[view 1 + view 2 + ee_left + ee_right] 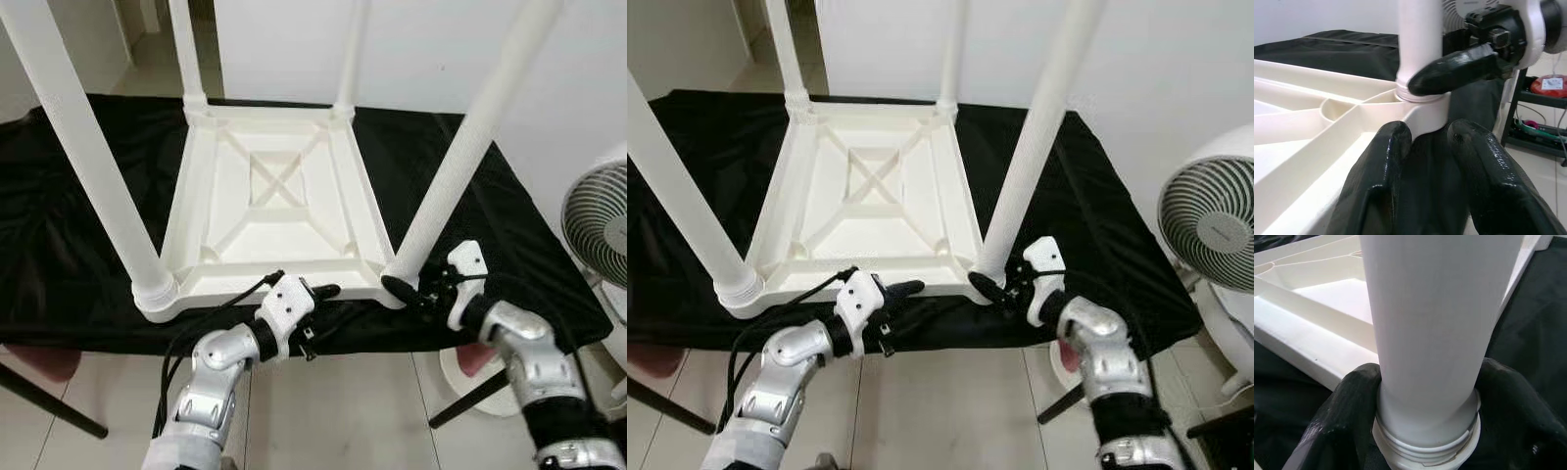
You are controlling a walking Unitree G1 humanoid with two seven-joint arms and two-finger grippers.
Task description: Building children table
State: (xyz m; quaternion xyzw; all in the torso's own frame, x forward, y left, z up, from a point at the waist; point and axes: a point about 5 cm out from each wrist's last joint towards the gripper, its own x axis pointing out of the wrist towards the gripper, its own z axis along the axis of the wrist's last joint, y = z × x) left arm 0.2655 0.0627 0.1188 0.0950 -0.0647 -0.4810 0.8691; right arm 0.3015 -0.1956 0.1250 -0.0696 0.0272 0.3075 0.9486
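The white children's table top lies upside down on a black-draped table, so its sockets face up for the legs. The right hand clamps the near-right leg at its threaded base, likely to screw it home. The left hand, fingers slightly apart and empty, rests against the frame's near edge, probably steadying it.

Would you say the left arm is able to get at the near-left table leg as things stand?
Probably yes. The left end effector lies at the table's near edge, and bare black cloth lies between it and the near-left leg; nothing stands between them.
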